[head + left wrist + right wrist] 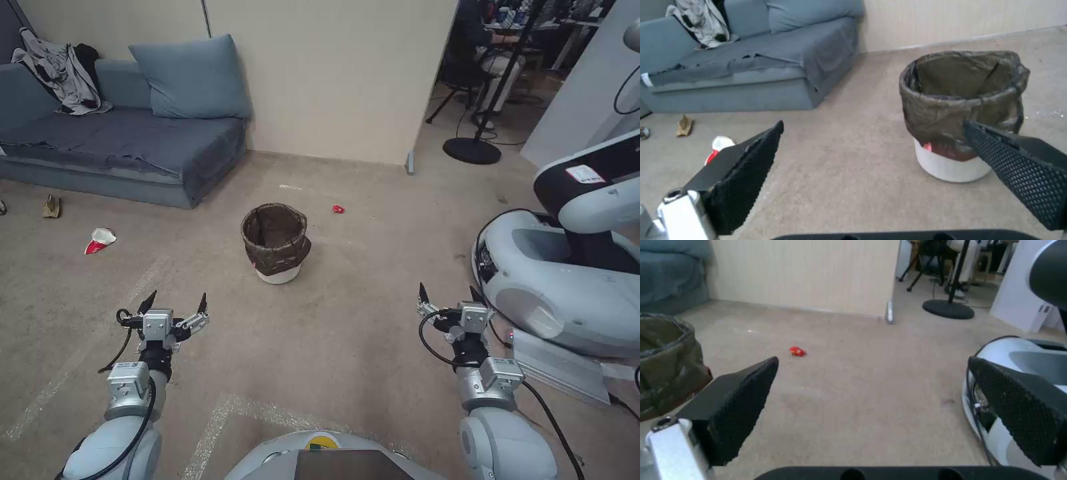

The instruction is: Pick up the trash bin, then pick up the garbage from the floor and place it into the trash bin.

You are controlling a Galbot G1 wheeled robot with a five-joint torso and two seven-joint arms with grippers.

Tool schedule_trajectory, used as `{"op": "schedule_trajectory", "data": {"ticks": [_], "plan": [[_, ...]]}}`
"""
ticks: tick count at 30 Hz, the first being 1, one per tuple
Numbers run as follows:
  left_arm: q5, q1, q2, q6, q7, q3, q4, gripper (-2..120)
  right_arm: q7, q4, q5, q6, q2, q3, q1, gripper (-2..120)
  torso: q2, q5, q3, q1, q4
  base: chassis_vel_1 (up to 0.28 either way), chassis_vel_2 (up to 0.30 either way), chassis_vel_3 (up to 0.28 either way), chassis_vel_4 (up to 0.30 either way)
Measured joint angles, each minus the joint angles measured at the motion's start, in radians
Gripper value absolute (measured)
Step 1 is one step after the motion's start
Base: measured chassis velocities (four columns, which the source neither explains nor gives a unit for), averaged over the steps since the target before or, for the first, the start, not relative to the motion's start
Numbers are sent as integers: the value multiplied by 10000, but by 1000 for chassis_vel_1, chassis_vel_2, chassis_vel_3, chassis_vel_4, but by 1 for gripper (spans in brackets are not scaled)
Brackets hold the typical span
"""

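The trash bin [276, 243] [961, 110] [664, 363], a small white bucket lined with a dark crinkled bag, stands upright on the beige carpet floor [360, 320] in the middle of the head view. Garbage lies around it: a crushed red-and-white cup [99, 240] [719, 146] at the left, a brown paper scrap [51, 206] [685, 125] near the sofa, and a small red wrapper [338, 209] [797, 351] to the bin's right. My left gripper [175, 305] [871, 150] hovers open, short of the bin and to its left. My right gripper [450, 295] [871, 396] hovers open to the bin's right, holding nothing.
A blue-grey sofa [127, 143] with a cushion and clothes lines the back left. Another white robot base [567, 280] sits close on the right. A beige partition wall [333, 73] stands behind the bin, and a stand with a round black foot [472, 150] is beyond it.
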Motion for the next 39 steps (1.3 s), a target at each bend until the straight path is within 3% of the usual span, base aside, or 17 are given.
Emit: {"op": "schedule_trajectory", "data": {"ticks": [39], "plan": [[92,31,-54,25,67,49,-50,100,-8,-219,62,117,0,-10,79,100,0,0,0,-1,0,-91,90,97,-94]]}}
